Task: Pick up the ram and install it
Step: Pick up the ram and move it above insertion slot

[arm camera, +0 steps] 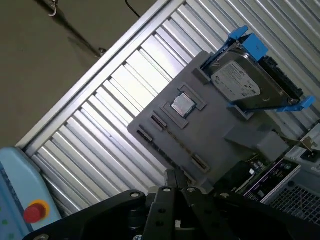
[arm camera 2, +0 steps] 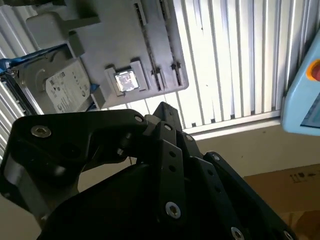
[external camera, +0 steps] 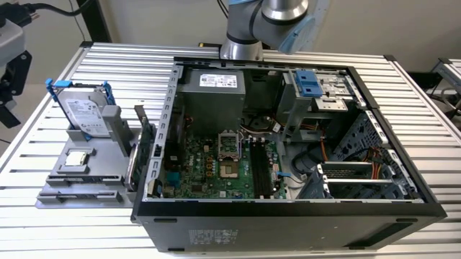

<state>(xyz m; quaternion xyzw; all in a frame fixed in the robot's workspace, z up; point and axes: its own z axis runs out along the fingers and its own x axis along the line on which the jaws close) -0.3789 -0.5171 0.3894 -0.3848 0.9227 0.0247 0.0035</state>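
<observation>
Ram [external camera: 149,147] stands on edge, a long, thin, dark stick, in a slot on the gray holder [external camera: 104,164]. The gripper [arm camera: 176,176], facing the holder, has its fingers pressed together, empty.

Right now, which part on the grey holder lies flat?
The small square processor, flat in a recess of the grey holder. The hard drive and the circuit card beside the computer case stand upright.
</observation>
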